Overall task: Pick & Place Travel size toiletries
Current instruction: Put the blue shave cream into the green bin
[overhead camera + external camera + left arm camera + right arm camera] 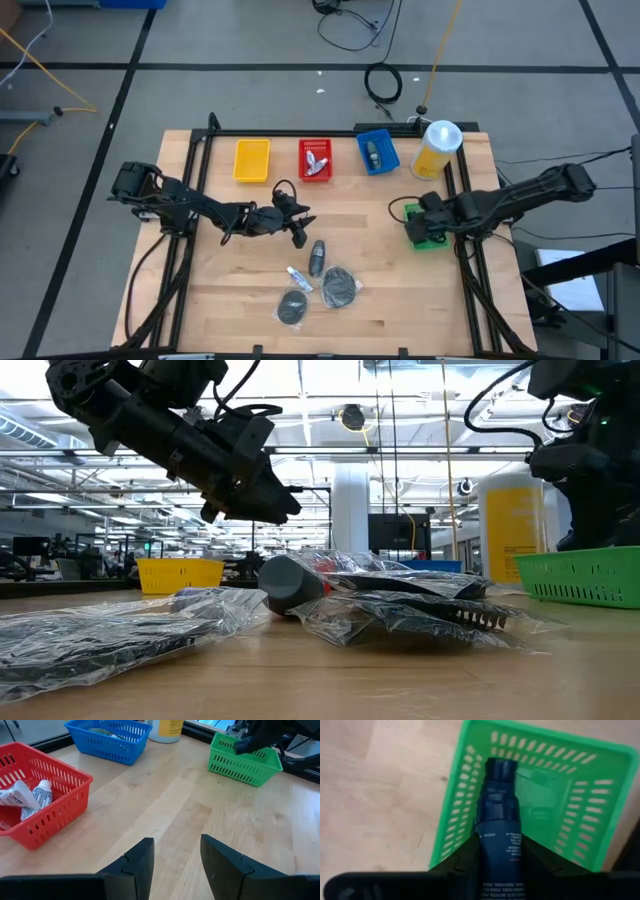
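Observation:
My left gripper (300,228) hangs open above the bare table, just beyond the loose toiletries; in its wrist view (175,847) only wood shows between the fingers. A small dark bottle (318,257), a white tube (299,279) and two dark pucks in clear wrap (340,287) (294,307) lie flat on the wood. My right gripper (420,215) is over the green basket (428,232), shut on a dark blue bottle (500,820). White tubes (30,797) lie in the red basket (316,160). My right gripper pinches the dark blue bottle by its labelled body (499,851) between its two fingers. The bottle lies along the fingers, and its cap end (500,769) sticks out past the fingertips over the inside of the green basket (570,815). Whether the cap touches the basket, I cannot tell.
A yellow basket (252,160), the red basket and a blue basket (377,152) with an item inside stand in a row near the far edge. A big yellow bottle with a white cap (437,148) stands by the far right corner. Bare wood lies between the baskets and the loose items.

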{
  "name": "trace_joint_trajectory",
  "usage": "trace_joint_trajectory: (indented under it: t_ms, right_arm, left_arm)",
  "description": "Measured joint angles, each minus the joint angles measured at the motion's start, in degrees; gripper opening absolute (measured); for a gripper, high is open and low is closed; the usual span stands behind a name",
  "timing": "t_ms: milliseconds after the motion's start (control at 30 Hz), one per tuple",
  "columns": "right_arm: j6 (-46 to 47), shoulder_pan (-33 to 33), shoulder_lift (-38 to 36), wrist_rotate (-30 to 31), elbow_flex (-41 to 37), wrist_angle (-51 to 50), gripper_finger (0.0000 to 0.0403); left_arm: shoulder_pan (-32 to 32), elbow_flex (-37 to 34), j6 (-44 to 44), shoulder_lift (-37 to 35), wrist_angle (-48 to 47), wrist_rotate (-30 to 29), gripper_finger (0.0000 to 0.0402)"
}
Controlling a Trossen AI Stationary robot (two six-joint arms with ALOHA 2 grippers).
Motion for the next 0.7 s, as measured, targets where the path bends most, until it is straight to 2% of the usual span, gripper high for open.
trace_joint_trajectory:
  t_ms: [167, 467, 700]
  right_arm:
    - [5.49, -0.04, 3.74, 0.74, -2.45, 0.66, 0.0095]
    - [7.45, -0.55, 7.14, 2.43, -6.34, 4.57, 0.0098]
    - [8.32, -0.55, 7.28, 4.74, -8.13, 5.85, 0.0139]
  left_arm:
    - [0.0, 0.0, 0.0, 0.0, 0.0, 0.0, 0.0157]
    - [-0.02, 0.02, 0.16, 0.0, 0.45, 0.65, 0.0157]
    - [-0.02, 0.02, -0.02, 0.0, 0.59, 0.7, 0.0157]
